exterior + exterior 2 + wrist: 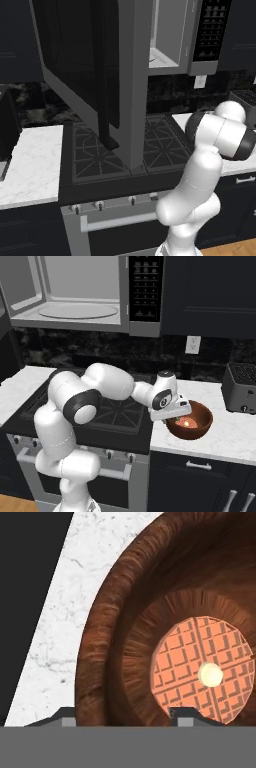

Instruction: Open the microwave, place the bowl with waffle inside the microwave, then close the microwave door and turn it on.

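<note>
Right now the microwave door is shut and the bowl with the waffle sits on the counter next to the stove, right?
Not quite. The microwave door is swung wide open, as the left base view shows. The bowl with the waffle does sit on the counter beside the stove.

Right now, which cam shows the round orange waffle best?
Hand view: the round orange waffle lies large in the glossy copper-brown bowl, grid pattern clear. In the right base view it is a small orange patch inside the bowl.

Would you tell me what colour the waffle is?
Orange with a grid pattern and a pale dot; the waffle shows best in the hand view.
</note>
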Motion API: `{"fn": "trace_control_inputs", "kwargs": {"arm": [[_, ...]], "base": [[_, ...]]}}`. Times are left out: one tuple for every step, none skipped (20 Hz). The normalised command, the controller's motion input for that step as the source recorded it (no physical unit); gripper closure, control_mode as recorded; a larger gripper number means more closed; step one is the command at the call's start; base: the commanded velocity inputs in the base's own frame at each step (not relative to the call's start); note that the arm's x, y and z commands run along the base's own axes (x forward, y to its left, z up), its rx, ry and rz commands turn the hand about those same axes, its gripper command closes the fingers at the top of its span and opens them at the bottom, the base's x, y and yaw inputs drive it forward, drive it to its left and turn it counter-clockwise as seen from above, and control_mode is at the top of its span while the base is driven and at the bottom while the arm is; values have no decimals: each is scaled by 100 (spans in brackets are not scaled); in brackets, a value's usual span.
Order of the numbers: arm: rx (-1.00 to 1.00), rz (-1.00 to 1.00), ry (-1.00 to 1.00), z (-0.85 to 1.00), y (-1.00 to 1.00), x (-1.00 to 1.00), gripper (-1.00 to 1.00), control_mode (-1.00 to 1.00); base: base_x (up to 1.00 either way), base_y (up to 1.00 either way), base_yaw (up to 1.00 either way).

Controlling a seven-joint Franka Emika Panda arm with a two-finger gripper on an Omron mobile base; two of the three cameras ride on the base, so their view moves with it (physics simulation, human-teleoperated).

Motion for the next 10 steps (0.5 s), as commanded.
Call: {"fn": "trace_control_inputs", "kwargs": {"arm": [[0, 0, 8, -44, 0, -24, 100, -100], [0, 0, 10, -44, 0, -24, 100, -100], [0, 0, 7, -37, 0, -21, 100, -100], [0, 0, 0, -29, 0, -21, 100, -100], [0, 0, 0, -19, 0, -14, 100, -100], [0, 0, 0, -10, 0, -8, 100, -100], [0, 0, 0, -4, 0, -5, 100, -100], [0, 0, 0, 0, 0, 0, 100, -100], [0, 0, 0, 0, 0, 0, 100, -100], [0, 0, 0, 0, 0, 0, 100, -100]], "base": [[0, 0, 0], [0, 0, 0], [0, 0, 0], [0, 0, 0], [0, 0, 0], [0, 0, 0], [0, 0, 0], [0, 0, 0], [0, 0, 0], [0, 0, 0]]}}
